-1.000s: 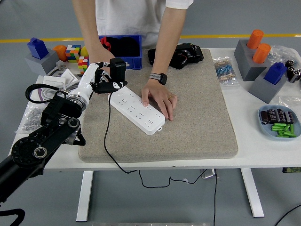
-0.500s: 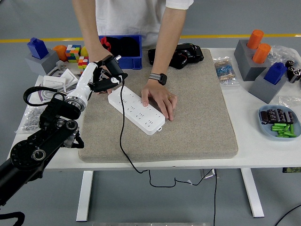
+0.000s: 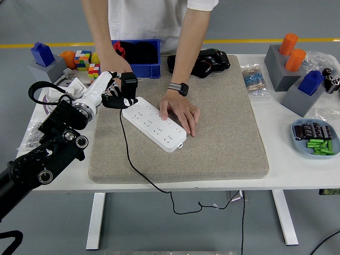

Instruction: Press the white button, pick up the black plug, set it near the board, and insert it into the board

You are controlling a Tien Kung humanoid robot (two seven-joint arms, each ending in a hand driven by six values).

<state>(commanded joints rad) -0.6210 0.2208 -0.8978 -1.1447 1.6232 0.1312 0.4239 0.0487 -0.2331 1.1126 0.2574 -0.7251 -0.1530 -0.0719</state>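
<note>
The left robot hand (image 3: pixel 112 93) is gripping the black plug (image 3: pixel 128 84) in its curled fingers, holding it just beyond the far-left end of the white power strip (image 3: pixel 154 123), which serves as the board. The plug's black cable (image 3: pixel 126 154) is trailing down past the strip's left side, across the grey felt mat (image 3: pixel 223 138) and off the near edge of the desk (image 3: pixel 297 172). The plug is sitting close to the strip but not seated in any socket, so the robot appears to be lining it up before insertion; whether its prongs are facing the sockets cannot be told. On the strip's right half a person's hand (image 3: pixel 180 112) is pressing flat, most likely pinning the strip so it will not slide under the push of insertion. The strip is lying diagonally on the mat, its left end nearest the robot hand, which is keeping the reach short. The right arm is not showing.
</note>
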